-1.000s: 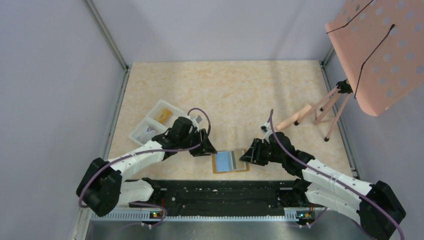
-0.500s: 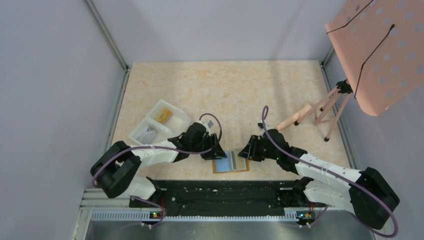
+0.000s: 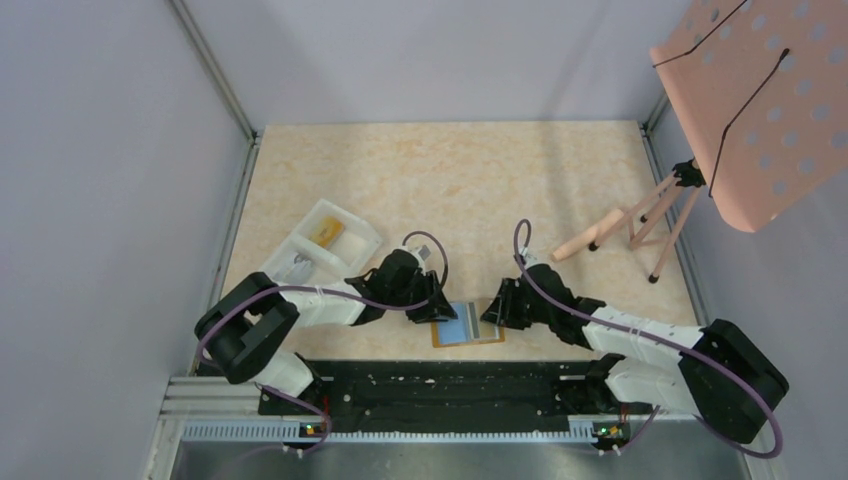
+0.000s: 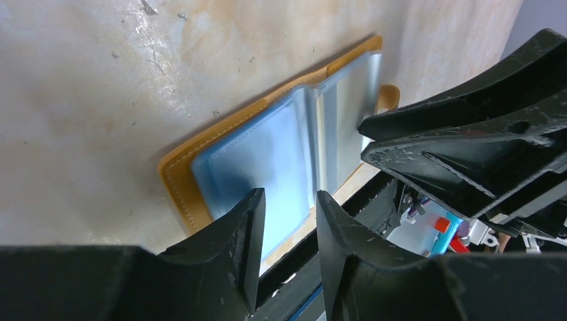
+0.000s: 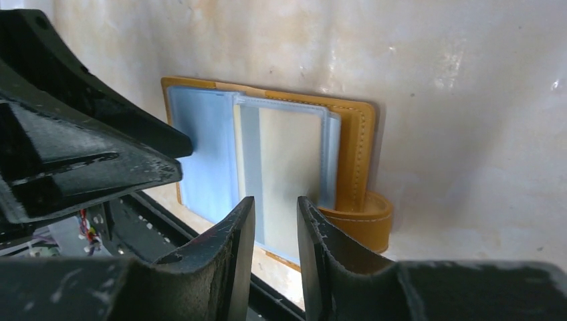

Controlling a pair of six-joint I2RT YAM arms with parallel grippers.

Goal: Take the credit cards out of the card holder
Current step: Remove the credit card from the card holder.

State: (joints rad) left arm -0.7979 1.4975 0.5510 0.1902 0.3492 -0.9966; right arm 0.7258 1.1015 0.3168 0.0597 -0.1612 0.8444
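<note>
**Top view.** Card holder [image 3: 468,325]: lies open on the tabletop [image 3: 450,180] near the front edge, between my two claws. My left claw [image 3: 428,305] is at its left side and my right claw [image 3: 495,310] at its right. White tray [image 3: 320,245]: apart, off to the left.

**Left wrist view.** My left claw [image 4: 287,221]: fingers narrowly spread, pinching nothing, poised over the blue card [image 4: 261,157], which sits in its clear sleeve.

**Right wrist view.** My right claw [image 5: 275,224]: likewise narrowly spread and empty, over the whitish card [image 5: 291,157], sleeved on the tab side.

**Step in hand, by my reckoning:** lining up on the cards, with none out yet. The next move calls for catching one thin card edge while my other claw pins the holder flat.
</note>
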